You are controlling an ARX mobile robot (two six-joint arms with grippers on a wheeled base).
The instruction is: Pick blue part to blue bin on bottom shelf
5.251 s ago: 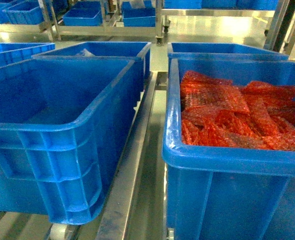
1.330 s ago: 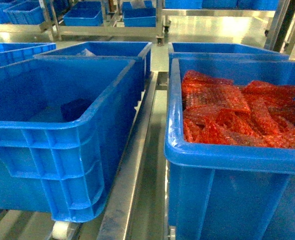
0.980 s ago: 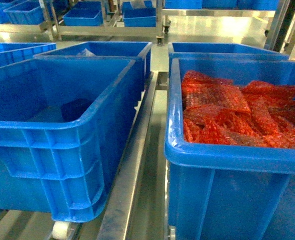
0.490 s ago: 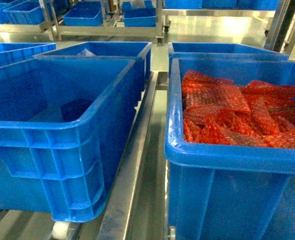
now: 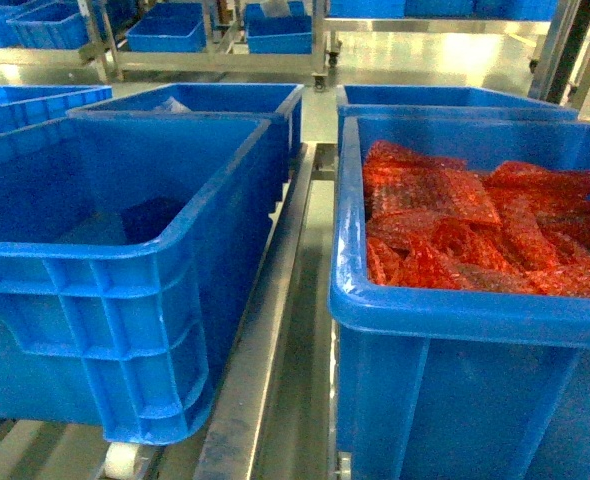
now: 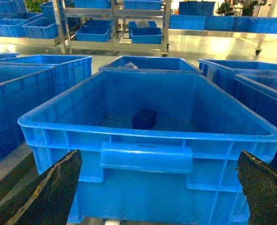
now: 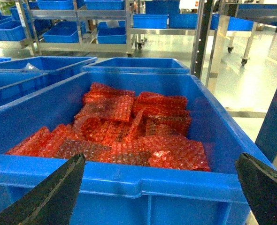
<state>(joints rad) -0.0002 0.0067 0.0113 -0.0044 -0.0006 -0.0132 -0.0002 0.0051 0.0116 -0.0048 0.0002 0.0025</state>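
Bins of blue moulded plastic stand side by side before you on the brushed-steel bottom shelf (image 5: 260, 380), whose white roller (image 5: 121, 462) shows under the left one. The large blue plastic bin on the left (image 5: 125, 300) holds the small dark-blue block-shaped part (image 6: 144, 118), which lies on the bin floor toward the far wall, apart from every side. The blue plastic bin on the right (image 5: 455, 330) is filled with crumpled red bubble-wrap bags (image 7: 124, 131). Your left gripper (image 6: 159, 187) sits outside the near wall of the left bin with its black fingers (image 6: 49, 187) spread wide and nothing between them; your right gripper (image 7: 159, 187) sits likewise before the right bin, its dark fingers (image 7: 54, 192) well apart and empty. Neither gripper appears in the head view. In the background stand steel racks carrying more blue bins (image 5: 165, 35); what these hold is too blurred to tell.
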